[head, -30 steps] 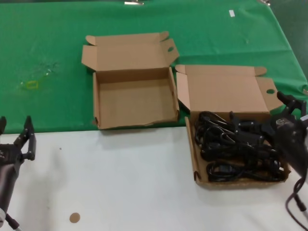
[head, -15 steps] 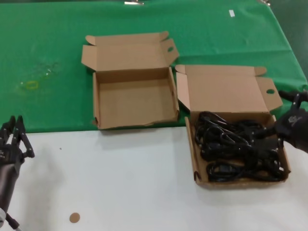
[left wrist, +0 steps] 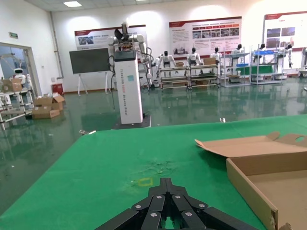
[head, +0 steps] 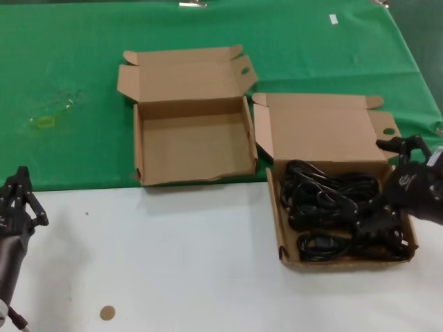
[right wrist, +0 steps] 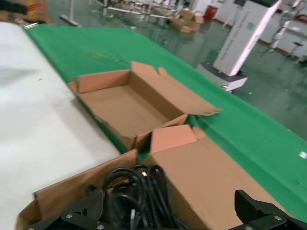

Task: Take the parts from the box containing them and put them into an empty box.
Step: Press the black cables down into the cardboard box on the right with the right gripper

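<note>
The box with the parts (head: 325,131) stands open at the right, a round hole in its side flap, full of tangled black cables (head: 325,207). My right gripper (head: 384,183) hovers open over the box's right end, with its jaws spread wide above the cables (right wrist: 139,191). It shows in the right wrist view (right wrist: 170,201) too. The empty box (head: 194,145) lies open to the left on the green cloth, with an oval hole in its flap, and also shows in the right wrist view (right wrist: 120,105). My left gripper (head: 17,197) is shut and empty at the far left, also seen in the left wrist view (left wrist: 166,181).
A green cloth (head: 69,69) covers the far half of the table, and the near half is white (head: 173,263). A small brown disc (head: 106,312) lies near the front left. The empty box's wall (left wrist: 249,191) shows beside my left gripper in the left wrist view.
My right gripper drew back to the right, then came in again over the cable box's right end. My left gripper's fingers closed together.
</note>
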### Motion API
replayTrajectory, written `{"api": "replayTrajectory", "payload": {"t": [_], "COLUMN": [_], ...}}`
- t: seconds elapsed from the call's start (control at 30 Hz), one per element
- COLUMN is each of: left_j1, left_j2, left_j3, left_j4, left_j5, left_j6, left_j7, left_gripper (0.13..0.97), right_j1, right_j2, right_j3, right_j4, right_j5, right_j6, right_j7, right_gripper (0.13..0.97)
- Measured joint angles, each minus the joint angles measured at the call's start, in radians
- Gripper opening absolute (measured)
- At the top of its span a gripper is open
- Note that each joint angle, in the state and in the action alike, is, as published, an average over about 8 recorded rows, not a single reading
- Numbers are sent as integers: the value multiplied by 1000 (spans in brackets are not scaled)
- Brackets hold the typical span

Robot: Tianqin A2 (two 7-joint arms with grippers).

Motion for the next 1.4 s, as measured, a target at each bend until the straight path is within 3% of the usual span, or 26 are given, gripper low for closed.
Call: {"api": "replayTrajectory", "payload": {"t": [0.9,1.2,1.4], "left_j1": [0,0,0], "left_j2": [0,0,0], "left_j3": [0,0,0], "left_j4": [0,0,0], "left_j5": [0,0,0], "left_j6": [0,0,0], "left_j7": [0,0,0], "left_gripper": [144,144,144], "right_j1": [-40,-30,-25], "right_j2": [-75,-99,-108], "right_j3": [53,66,73], "right_j4": [-32,-58,-66], "right_j5": [-78,-99,-111], "right_j6": [-191,-218,-229], "right_j7": [-107,-125,-131], "right_gripper": [955,878,767]}}
